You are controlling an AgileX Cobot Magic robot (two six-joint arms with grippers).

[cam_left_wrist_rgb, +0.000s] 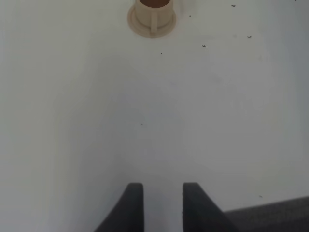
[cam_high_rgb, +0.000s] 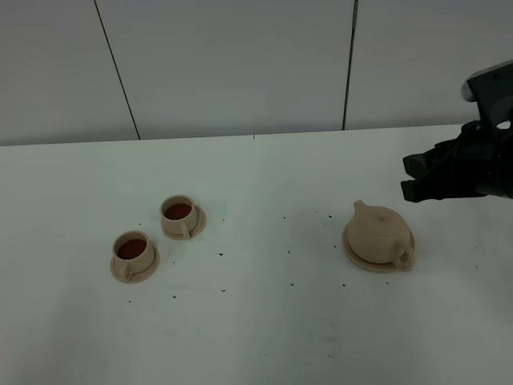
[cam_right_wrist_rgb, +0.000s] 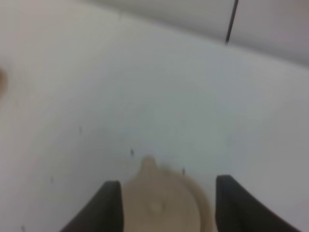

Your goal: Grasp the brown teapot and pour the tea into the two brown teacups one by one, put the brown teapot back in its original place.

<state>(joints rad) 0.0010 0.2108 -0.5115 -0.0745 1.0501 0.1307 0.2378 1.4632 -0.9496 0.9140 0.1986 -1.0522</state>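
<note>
A wide white table [cam_high_rgb: 256,321] fills most of the exterior high view, from the near edge at six o'clock up to a straight back edge just above the middle. Its matte top carries small dark specks [cam_high_rgb: 289,253], scattered mainly around the centre and toward five and seven o'clock. Behind it, at twelve o'clock, stands a pale grey panelled wall [cam_high_rgb: 240,64]. Two thin dark seams divide the wall: one slanting seam [cam_high_rgb: 117,70] toward eleven o'clock, one nearly upright seam [cam_high_rgb: 349,64] toward one o'clock. The light is even and soft, with faint shadows on the tabletop.
</note>
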